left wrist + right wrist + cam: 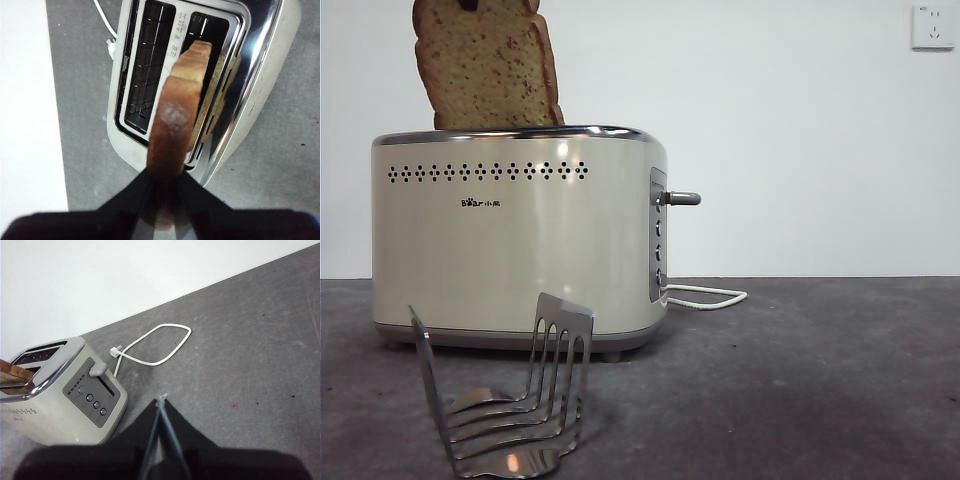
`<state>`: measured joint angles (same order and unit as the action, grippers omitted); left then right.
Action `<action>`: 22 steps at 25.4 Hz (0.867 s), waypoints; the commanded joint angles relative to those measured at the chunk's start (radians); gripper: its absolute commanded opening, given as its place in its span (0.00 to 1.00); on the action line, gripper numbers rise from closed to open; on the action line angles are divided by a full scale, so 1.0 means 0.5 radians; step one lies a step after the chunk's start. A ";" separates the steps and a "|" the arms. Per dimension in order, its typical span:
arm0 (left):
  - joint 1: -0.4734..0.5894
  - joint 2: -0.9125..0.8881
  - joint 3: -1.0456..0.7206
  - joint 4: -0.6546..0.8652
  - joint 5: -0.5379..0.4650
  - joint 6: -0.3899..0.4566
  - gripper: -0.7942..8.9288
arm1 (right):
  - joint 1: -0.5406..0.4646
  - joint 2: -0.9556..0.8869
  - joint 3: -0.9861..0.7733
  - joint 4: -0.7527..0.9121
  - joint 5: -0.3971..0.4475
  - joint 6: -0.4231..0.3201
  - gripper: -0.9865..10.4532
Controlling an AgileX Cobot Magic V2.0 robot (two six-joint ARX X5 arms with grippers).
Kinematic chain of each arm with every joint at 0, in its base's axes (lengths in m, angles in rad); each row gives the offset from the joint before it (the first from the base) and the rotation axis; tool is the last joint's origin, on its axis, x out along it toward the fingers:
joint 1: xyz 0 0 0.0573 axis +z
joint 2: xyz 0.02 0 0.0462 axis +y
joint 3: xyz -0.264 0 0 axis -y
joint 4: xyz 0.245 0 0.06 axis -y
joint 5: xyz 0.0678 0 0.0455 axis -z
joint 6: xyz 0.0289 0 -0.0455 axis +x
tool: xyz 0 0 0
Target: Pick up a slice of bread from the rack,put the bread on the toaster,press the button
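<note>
The slice of bread (175, 120) is pinched by its crust edge in my left gripper (165, 192), jaws clamped on either side of it, and its lower end already dips into one slot of the toaster (520, 250) — the slot nearer the shiny chrome side, judging from my left wrist view. From the front it stands tall above the chrome rim, leaning a little rather than dead upright. To do this step well, I think I should square the slice with the slot first, so its faces run parallel to the wire guards inside, then lower it straight and let go only once it sits loosely between them; releasing while it leans could leave it jammed against the rim or tipped across the divider. The slice itself is thick, with a greenish-tan crumb flecked with reddish specks, a glossy brown crust and a rounded top — firm enough, I judge, to hold its shape under my grip. The rack (510, 400) stands bare in front of the toaster, apart from it. The button (98, 369), a short grey lever on the end panel, sits above a column of small round knobs and looks unpressed. My right gripper (161, 405) waits off that end, well clear of the lever, its jaws drawn together. A white cord (155, 347) loops on the table (820, 380) behind.
</note>
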<state>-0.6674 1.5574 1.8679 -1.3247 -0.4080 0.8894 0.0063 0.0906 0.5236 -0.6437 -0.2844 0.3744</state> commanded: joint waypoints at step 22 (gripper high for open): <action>0.031 0.312 -0.006 0.127 0.031 0.011 0.25 | -0.001 -0.002 0.008 0.012 0.008 -0.020 0.09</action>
<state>-0.6563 1.7119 1.8679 -1.2697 -0.3870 0.8902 0.0063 0.0914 0.5236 -0.6441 -0.2844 0.3729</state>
